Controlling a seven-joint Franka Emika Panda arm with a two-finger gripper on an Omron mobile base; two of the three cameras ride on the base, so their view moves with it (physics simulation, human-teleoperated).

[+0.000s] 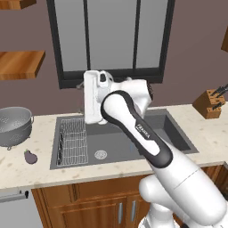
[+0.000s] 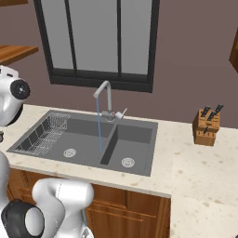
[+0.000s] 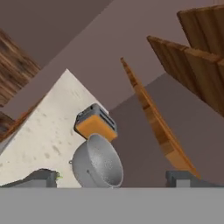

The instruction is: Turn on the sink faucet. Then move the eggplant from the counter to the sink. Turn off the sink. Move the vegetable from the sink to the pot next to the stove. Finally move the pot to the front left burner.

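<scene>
Right base view: water is running from the slim grey gooseneck faucet (image 2: 106, 95). The gripper (image 3: 111, 178) is standing wide open, empty. The small purple eggplant (image 1: 30, 156) is lying on the beige counter (image 1: 18, 167), awaiting transfer.

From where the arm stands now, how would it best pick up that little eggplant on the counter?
Probably from straight above, jaws closing across the plump middle of the eggplant. It lies on its side on the open counter, apart from the colander, so the top is free, and its narrow width suits a two-finger pinch.
</scene>
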